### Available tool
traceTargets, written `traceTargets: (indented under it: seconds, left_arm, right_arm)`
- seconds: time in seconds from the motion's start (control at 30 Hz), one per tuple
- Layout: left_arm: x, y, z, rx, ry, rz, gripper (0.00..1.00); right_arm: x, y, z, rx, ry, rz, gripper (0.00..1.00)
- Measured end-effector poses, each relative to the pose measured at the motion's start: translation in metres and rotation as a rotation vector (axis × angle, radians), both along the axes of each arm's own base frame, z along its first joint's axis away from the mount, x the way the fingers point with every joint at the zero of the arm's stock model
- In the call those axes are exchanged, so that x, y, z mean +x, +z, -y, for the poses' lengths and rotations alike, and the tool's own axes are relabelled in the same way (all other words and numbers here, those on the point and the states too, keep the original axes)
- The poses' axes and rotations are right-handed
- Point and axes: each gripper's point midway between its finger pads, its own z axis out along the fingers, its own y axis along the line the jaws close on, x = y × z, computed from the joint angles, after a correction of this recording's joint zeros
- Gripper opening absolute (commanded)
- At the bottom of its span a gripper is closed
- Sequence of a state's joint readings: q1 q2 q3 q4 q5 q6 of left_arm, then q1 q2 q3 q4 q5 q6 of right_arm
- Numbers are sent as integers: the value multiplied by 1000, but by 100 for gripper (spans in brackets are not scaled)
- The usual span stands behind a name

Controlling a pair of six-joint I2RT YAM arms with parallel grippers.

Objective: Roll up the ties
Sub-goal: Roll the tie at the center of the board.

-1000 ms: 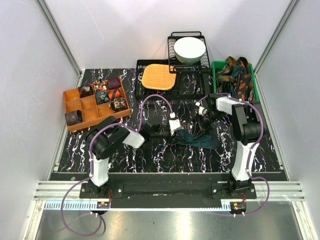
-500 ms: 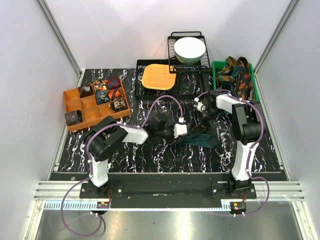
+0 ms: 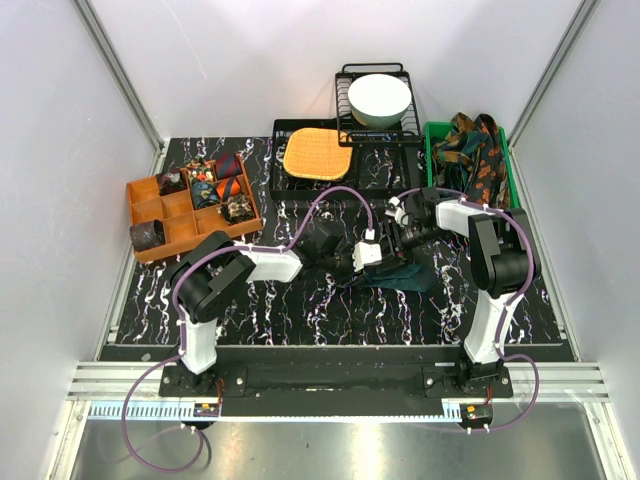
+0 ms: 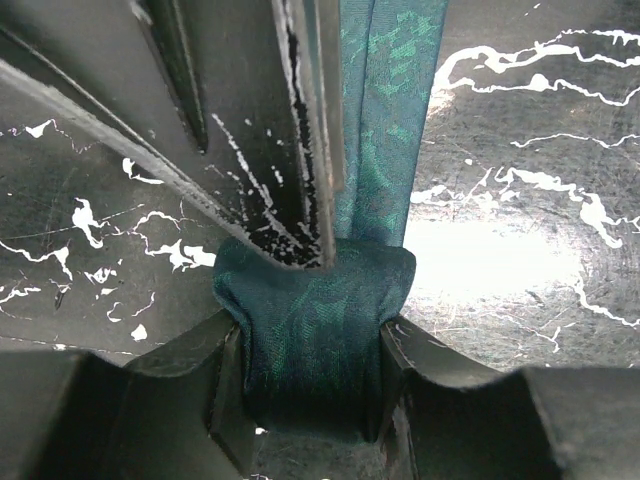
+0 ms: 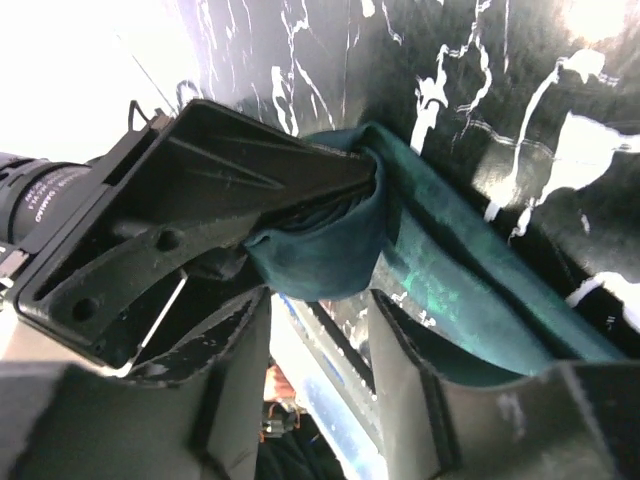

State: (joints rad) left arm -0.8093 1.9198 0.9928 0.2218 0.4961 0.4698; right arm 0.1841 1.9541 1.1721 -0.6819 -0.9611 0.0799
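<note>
My left gripper [image 3: 390, 256] reaches across to the table's middle right and is shut on the folded end of the patterned dark teal tie [image 3: 410, 276]. In the left wrist view the teal fold [image 4: 310, 300] is squeezed between my left gripper's [image 4: 310, 338] fingers, and the tie's strip [image 4: 385, 110] runs away over the marble. My right gripper [image 3: 408, 238] stands just behind it. In the right wrist view my right gripper [image 5: 320, 312] is open, its jaws apart around the end of the fold [image 5: 320, 250] without pressing it.
An orange divider tray [image 3: 150, 212] with several rolled ties sits at the left. A green bin [image 3: 432, 135] of patterned ties stands at the back right. At the back middle are an orange woven mat [image 3: 318, 153] and a wire rack holding a white bowl [image 3: 378, 98].
My left arm has moved a little to the right, carrying the tie's end toward the right gripper. The right gripper has opened and let go of the tie.
</note>
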Motion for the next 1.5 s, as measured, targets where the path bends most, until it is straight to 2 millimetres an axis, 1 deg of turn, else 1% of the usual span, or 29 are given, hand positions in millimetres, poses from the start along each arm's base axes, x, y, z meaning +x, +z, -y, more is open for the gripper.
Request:
traceTargets:
  seconds: [0.1,0.2,0.33,0.5,0.57,0.6,0.63,0.67,0.7,0.73,0.77,0.87,0.9,0.97,1.0,1.03,1.23,1.4,1.5]
  left_arm:
    - [0,0,0,1,7,-6,19]
    - [0,-1,-1,2,14,-14,19]
    - [-1,-1,-2,7,24,-28,19]
    - [-3,-2,-3,9,34,-46,19]
    - [-3,-2,-3,9,36,-51,19]
    - [-3,-2,-3,9,38,-54,19]
    - [-3,-2,-3,9,38,-55,19]
    - [-3,-2,-3,9,40,-57,20]
    - [-3,-2,-3,9,40,-57,20]
    - [-3,-2,-3,9,41,-58,22]
    - [-3,-2,-3,9,43,-59,25]
    - [-4,-2,-3,8,48,-66,33]
    - [-4,-2,-2,7,50,-69,42]
    - [-3,-2,-2,2,55,-72,49]
    - [-3,-2,-3,-2,57,-72,55]
    - [-2,-2,-3,-15,59,-69,57]
    - [-5,0,-4,-96,69,-99,62]
    - [-4,2,3,-156,64,-125,66]
    - [-6,3,6,-195,59,-131,69]
  right_arm:
    - [3,-2,-3,7,1,27,40]
    - [6,-3,-9,15,17,60,39]
    - [5,-4,-18,21,40,83,41]
    - [1,-8,-18,24,37,78,42]
    - [0,-8,-18,27,35,74,45]
    - [0,-8,-18,27,35,74,42]
    - [-1,-8,-18,26,35,75,36]
    - [-1,-8,-18,25,35,74,26]
    - [-2,-7,-17,26,35,72,18]
    - [-3,-7,-18,29,35,71,12]
    - [-3,-5,-18,33,35,72,0]
    - [-3,-6,-17,27,34,69,0]
    - [-3,-6,-17,25,34,71,0]
    - [-3,-7,-17,17,34,70,0]
    - [-2,-7,-16,10,33,68,0]
    - [-2,-8,-15,4,33,66,0]
    - [-4,-22,-9,-64,34,10,0]
    - [-2,-32,-3,-138,33,-25,0]
    - [-1,-38,0,-180,36,-40,0]
